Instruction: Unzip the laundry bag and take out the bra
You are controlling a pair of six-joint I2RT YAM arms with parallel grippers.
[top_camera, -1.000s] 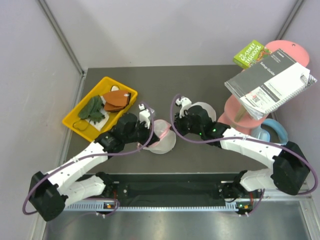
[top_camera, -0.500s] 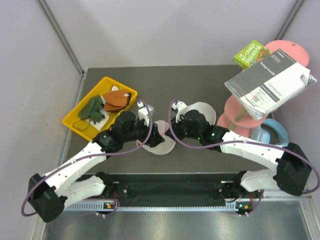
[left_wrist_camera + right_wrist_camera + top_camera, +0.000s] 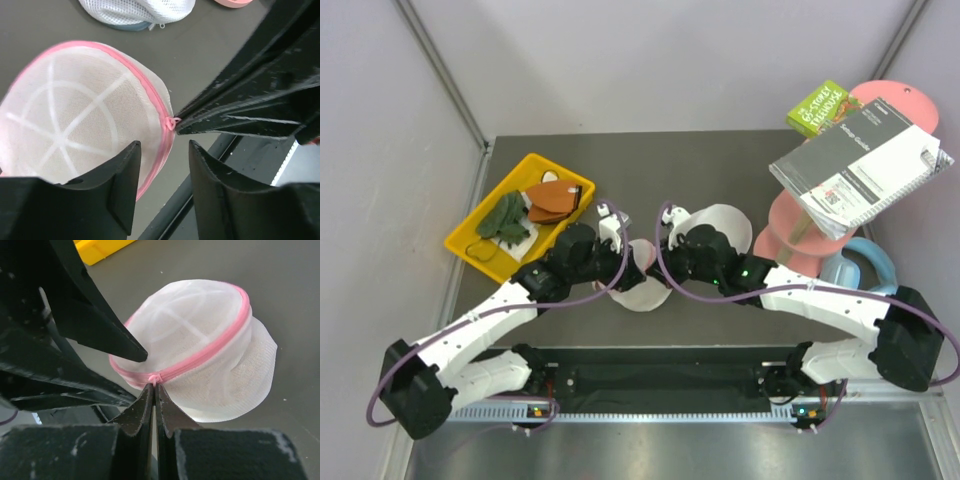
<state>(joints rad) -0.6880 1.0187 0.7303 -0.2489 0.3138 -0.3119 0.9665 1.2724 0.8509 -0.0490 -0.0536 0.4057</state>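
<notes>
Both arms have closed in over the laundry bag (image 3: 200, 340), the right one swinging in from beside the plain white dome (image 3: 725, 222) until the 2 wrists now cover most of the pouch from above. The right gripper (image 3: 154, 391) is clenched, its tips meeting on the zipper pull (image 3: 154, 378) at the near edge of the pink rim (image 3: 215, 342). The left gripper (image 3: 162, 185) is spread, its 2 fingers (image 3: 122, 180) standing apart over the rim just beside the pull and gripping nothing. The bag rests on the table between the arms, dome up. From the pull, the zipper line curves away along the rim, so the next move likely turns on dragging the pull round that arc while the left arm, equally near, steadies the pouch. Only the right wrist view shows the pinch itself; the left wrist view shows the pull meeting the right fingertips from the side and the open gap of its own fingers; the top view hides both. No orange-yellow fabric shows through the mesh, so where the bra lies cannot be told.
</notes>
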